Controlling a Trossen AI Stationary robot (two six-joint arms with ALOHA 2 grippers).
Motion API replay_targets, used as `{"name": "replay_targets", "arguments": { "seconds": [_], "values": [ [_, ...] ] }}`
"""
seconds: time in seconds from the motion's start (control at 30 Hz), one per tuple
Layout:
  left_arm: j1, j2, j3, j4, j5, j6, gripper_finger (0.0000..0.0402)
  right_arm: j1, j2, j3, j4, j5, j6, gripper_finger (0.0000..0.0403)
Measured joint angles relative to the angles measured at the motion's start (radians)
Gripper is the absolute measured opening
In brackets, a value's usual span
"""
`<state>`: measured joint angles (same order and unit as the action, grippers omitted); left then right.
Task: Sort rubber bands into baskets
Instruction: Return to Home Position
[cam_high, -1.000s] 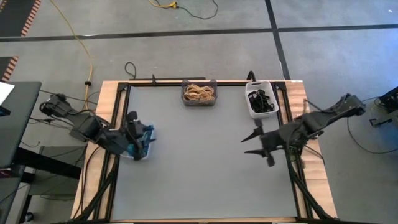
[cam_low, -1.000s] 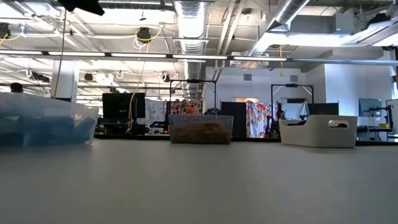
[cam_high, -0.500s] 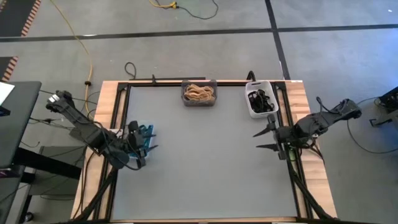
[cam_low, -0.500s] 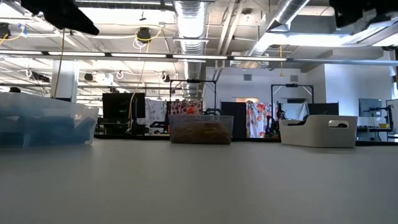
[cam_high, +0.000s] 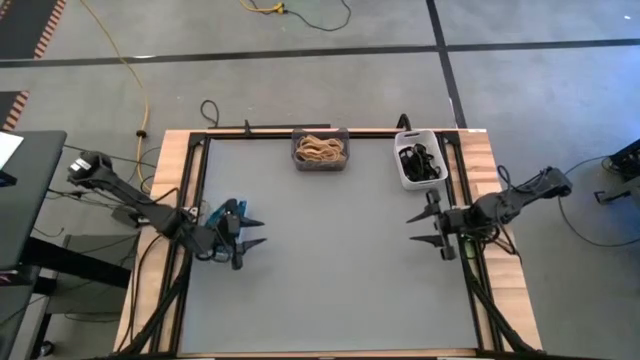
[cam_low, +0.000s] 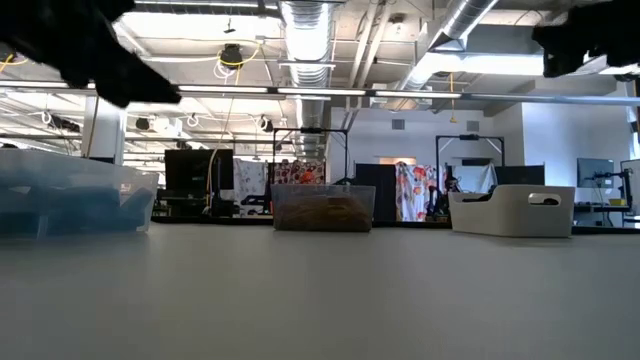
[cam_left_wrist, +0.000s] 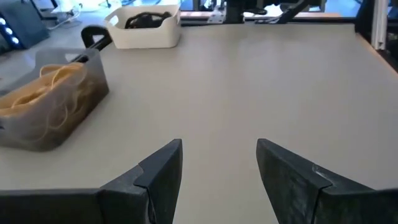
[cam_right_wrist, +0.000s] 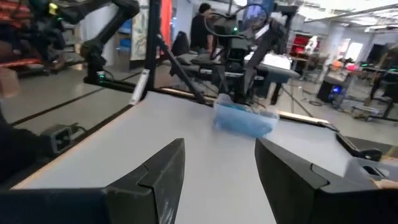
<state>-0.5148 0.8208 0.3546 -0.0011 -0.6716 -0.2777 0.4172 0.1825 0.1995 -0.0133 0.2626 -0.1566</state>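
Black jointed arms (cam_high: 140, 205), wedge-shaped fingers (cam_left_wrist: 155, 177)

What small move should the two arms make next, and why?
Probably draw each arm back to its table edge: the left gripper and right gripper are open and empty, and the rubber bands in view lie in baskets.

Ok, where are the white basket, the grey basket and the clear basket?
white basket (cam_low: 500, 218): low view, on its front wall.
grey basket (cam_left_wrist: 69, 115): left wrist view, on its side wall.
clear basket (cam_low: 70, 202): low view, on its front wall.
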Motion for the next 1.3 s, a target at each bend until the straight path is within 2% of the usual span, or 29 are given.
{"name": "replay_targets", "arguments": {
  "seconds": [0.2, 0.47, 0.57, 0.67, 0.8, 1.03, 1.3],
  "values": [
    [0.083, -0.049, -0.106, 0.134, 0.081, 0.051, 0.0196, -0.089, -0.049, -0.062, 0.018, -0.014, -0.002, 0.0223],
    [0.166, -0.148, -0.286, 0.339, 0.146, 0.086, 0.0196, -0.267, -0.126, -0.172, 0.081, -0.171, 0.006, 0.0223],
    [0.205, -0.19, -0.342, 0.357, 0.182, 0.081, 0.0196, -0.346, -0.164, -0.191, 0.052, -0.221, 0.028, 0.0223],
    [0.242, -0.225, -0.345, 0.285, 0.206, 0.068, 0.0196, -0.419, -0.183, -0.191, 0.047, -0.293, 0.044, 0.0223],
    [0.282, -0.244, -0.345, 0.281, 0.265, 0.126, 0.0196, -0.502, -0.181, -0.191, 0.062, -0.371, 0.029, 0.0223],
    [0.333, -0.253, -0.345, 0.288, 0.265, 0.268, 0.0196, -0.58, -0.179, -0.192, 0.056, -0.371, 0.068, 0.0223],
    [0.341, -0.252, -0.346, 0.28, 0.187, 0.319, 0.0196, -0.597, -0.17, -0.192, 0.044, -0.325, 0.086, 0.0223]
  ]
}}
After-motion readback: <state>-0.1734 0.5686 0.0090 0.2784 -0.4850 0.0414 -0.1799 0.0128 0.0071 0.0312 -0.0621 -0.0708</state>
